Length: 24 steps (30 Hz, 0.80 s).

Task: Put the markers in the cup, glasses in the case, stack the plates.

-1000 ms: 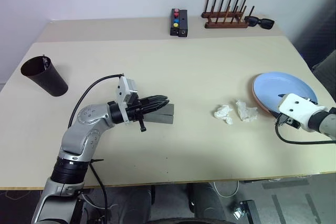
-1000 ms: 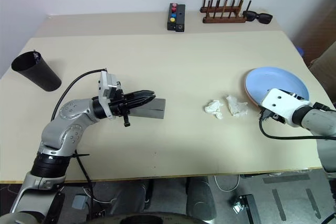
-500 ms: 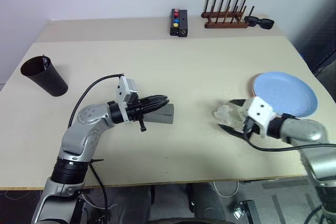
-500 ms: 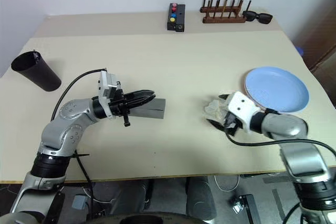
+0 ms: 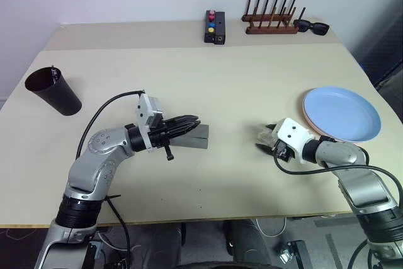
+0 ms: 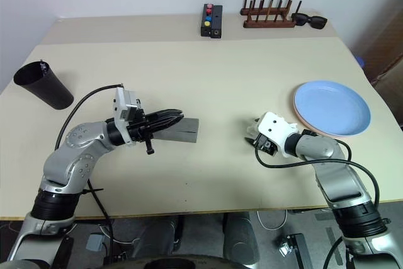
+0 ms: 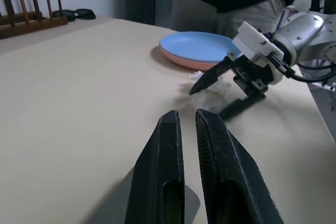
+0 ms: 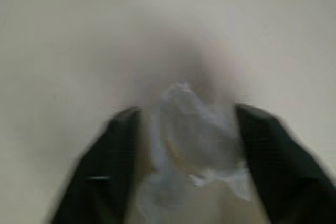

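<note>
On the beige tabletop, nearest the robot, the right gripper straddles a crumpled white wad of tissue, its black fingers parted either side, not yet pinching it. Level with it, the left gripper hovers shut and empty above the grey rectangular hard-shell case. Past the right arm, the light blue round plate sits stacked on the salmon pink plate. Far left stands the tall dark tapered cup; at the back edge lie black sunglasses.
</note>
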Motion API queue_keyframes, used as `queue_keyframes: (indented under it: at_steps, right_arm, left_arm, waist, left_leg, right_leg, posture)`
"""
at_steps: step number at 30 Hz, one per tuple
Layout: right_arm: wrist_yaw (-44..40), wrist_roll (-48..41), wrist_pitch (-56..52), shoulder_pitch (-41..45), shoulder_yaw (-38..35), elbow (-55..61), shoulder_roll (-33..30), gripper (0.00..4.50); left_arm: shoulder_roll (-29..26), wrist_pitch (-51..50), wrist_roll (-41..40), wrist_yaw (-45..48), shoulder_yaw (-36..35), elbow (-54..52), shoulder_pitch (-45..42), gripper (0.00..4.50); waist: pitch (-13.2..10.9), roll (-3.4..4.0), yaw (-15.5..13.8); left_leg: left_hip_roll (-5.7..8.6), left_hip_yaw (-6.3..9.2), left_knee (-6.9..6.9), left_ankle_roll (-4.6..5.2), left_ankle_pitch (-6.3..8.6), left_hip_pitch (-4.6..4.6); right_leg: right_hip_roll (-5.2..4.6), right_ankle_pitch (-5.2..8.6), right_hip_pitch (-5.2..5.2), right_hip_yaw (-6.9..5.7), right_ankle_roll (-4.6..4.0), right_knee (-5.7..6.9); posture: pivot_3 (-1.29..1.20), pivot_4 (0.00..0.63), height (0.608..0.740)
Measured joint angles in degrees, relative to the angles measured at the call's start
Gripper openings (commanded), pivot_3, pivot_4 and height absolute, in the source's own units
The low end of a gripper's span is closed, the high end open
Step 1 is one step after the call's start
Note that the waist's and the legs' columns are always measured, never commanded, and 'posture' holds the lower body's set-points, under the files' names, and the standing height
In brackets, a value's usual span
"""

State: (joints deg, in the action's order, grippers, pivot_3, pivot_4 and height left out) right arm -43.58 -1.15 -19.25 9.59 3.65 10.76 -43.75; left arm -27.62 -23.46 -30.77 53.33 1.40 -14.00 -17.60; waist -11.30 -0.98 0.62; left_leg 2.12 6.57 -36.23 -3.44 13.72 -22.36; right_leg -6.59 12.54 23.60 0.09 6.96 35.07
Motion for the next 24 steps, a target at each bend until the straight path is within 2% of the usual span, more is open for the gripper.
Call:
queue_keyframes:
  at_steps: [3,12,16,21,24]
  right_arm:
    - [-0.17,0.00,0.14,0.00,-0.50,0.19,-0.43,0.07]
    - [-0.54,-3.48,0.78,1.89,-5.54,4.68,-0.60,0.07]
    - [5.98,1.07,1.09,6.12,-9.57,-2.47,-3.23,0.07]
    - [12.80,6.78,1.60,6.12,-11.31,-12.34,-5.04,0.07]
    - [13.62,7.97,2.31,4.56,-11.32,-15.30,-5.53,1.04]
  left_arm:
    - [0.00,-0.27,0.00,-0.07,0.00,-0.08,0.02,0.44]
    - [0.21,-0.85,0.00,0.03,0.04,-0.09,0.02,0.44]
    - [0.58,-0.89,-0.03,0.20,0.09,-0.10,-0.05,0.44]
    - [0.68,-0.90,-0.03,0.22,0.10,-0.10,-0.05,0.44]
    - [0.77,-0.91,-0.03,0.22,0.12,-0.10,-0.05,0.44]
  waist:
    - [0.00,0.00,0.00]
    - [0.00,0.00,0.00]
    - [0.00,0.00,-0.18]
    - [-0.01,0.00,-0.05]
    - [0.00,0.01,0.21]
  left_leg:
    - [0.00,0.00,0.00,0.00,0.00,0.00]
    - [0.00,0.00,-0.01,0.00,0.00,0.00]
    - [0.01,0.00,0.00,0.00,0.00,-0.02]
    - [0.01,-0.01,0.06,0.01,0.01,-0.03]
    - [0.01,-0.03,0.05,0.01,0.01,-0.01]
  right_leg:
    - [0.00,0.00,0.00,0.00,0.00,0.00]
    - [0.00,0.00,0.00,0.00,0.00,0.00]
    - [-0.01,0.01,0.00,-0.01,-0.02,-0.01]
    - [-0.01,0.01,0.02,-0.01,-0.01,-0.06]
    - [-0.01,0.01,0.02,-0.01,-0.01,-0.03]
  posture:
    - [0.00,0.150,0.734]
    - [0.00,0.150,0.734]
    - [0.00,0.150,0.734]
    - [0.00,0.150,0.734]
    - [0.00,0.150,0.734]
